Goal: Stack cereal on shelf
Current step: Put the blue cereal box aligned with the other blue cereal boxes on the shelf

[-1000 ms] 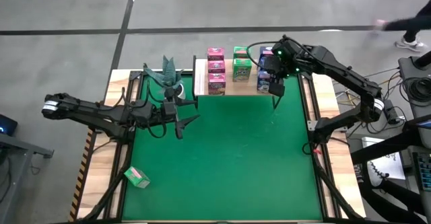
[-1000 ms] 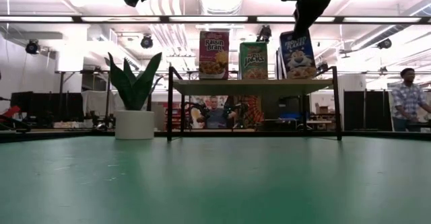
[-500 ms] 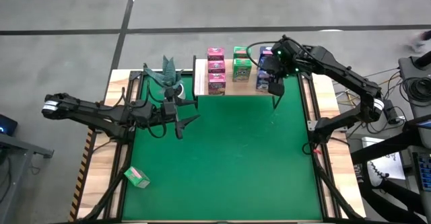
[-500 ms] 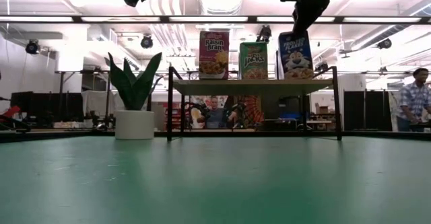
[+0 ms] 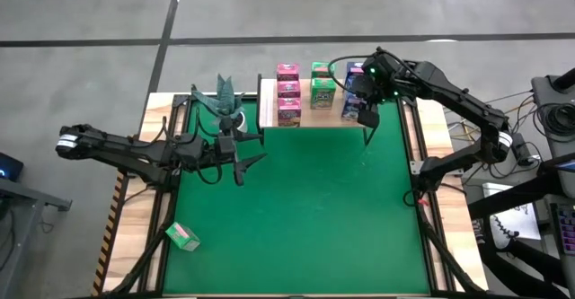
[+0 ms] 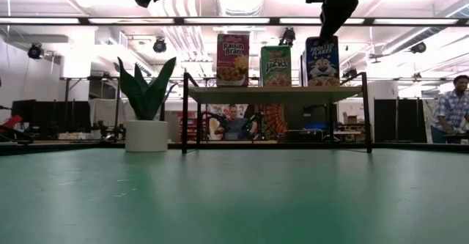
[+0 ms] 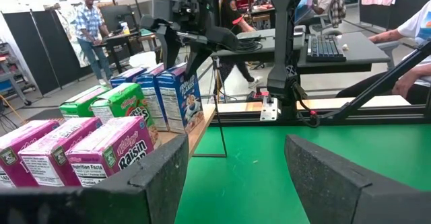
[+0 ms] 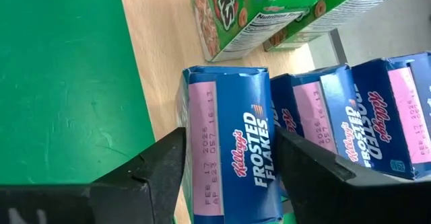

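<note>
My right gripper (image 5: 362, 110) straddles the front Frosted Flakes box (image 8: 232, 153) on the shelf (image 5: 316, 117), upper centre of the high view; I cannot tell whether its fingers grip. I judge placement underway; next, lift clear. Only that view shows the remaining green box (image 5: 182, 236), lower left.

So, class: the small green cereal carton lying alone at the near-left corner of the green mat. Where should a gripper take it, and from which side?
Judging from above, the small green cereal carton lies flat and skewed. Come straight down and pinch across its two long sides, with the fingers turned to match its slant.
</note>
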### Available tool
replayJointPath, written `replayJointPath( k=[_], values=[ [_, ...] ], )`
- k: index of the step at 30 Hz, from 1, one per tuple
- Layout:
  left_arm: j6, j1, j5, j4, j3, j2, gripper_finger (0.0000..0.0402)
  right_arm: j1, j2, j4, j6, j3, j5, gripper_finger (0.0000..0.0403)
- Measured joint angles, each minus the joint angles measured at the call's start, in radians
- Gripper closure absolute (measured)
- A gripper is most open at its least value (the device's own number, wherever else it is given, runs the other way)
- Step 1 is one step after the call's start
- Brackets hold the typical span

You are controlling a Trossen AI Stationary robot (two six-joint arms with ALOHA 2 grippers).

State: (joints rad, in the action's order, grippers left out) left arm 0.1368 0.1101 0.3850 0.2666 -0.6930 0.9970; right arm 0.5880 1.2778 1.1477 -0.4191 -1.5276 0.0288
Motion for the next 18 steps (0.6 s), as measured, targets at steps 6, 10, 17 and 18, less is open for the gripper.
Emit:
replayJointPath(
  k=[6,10,17,18],
  values=[
    [0.0,0.0,0.0,0.0,0.0,0.0,0.0173,0.0,0.0,0.001,-0.001,-0.004,0.0,0.0168],
    [0.0,0.0,0.0,0.0,0.0,0.0,0.0173,0.0,0.0,0.002,0.026,-0.041,0.0,0.0157],
    [0.0,0.0,0.0,0.0,0.0,0.0,0.0173,-0.001,0.0,-0.008,0.09,-0.112,-0.002,0.0169],
    [0.0,0.0,0.0,0.0,0.0,0.0,0.0173,-0.001,0.0,-0.019,0.104,-0.116,-0.002,0.0175]
  ],
)
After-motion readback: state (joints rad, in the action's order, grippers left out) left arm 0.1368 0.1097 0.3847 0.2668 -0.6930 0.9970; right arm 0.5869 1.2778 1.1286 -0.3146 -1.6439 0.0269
